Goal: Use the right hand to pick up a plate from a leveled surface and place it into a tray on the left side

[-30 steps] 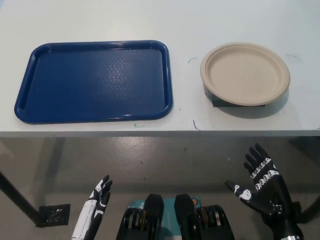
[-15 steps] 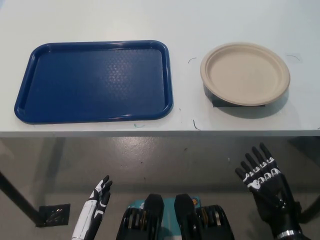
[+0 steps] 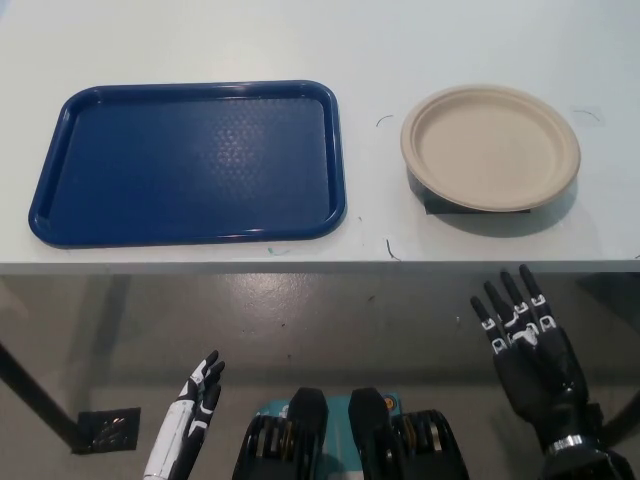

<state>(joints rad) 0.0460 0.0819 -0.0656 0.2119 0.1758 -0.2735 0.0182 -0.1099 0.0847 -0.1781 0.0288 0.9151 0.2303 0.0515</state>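
A beige round plate (image 3: pixel 490 147) rests on a small dark raised block at the right of the white table (image 3: pixel 380 40). A blue rectangular tray (image 3: pixel 190 162) lies flat on the table's left side, with nothing in it. My black right hand (image 3: pixel 528 350) is below the table's front edge, under the plate, open with its fingers spread and pointing up toward the table. My white left hand (image 3: pixel 188 418) rests low at the bottom left, fingers extended, holding nothing.
The dark block (image 3: pixel 440 205) peeks out beneath the plate's near-left rim. A few small dark marks (image 3: pixel 388 248) dot the table between tray and plate. Grey floor lies below the table edge, with a table leg foot (image 3: pixel 105 430) at the lower left.
My right hand has turned from palm-sideways to back-facing and moved slightly toward the table edge. The left hand, tray and plate have not moved.
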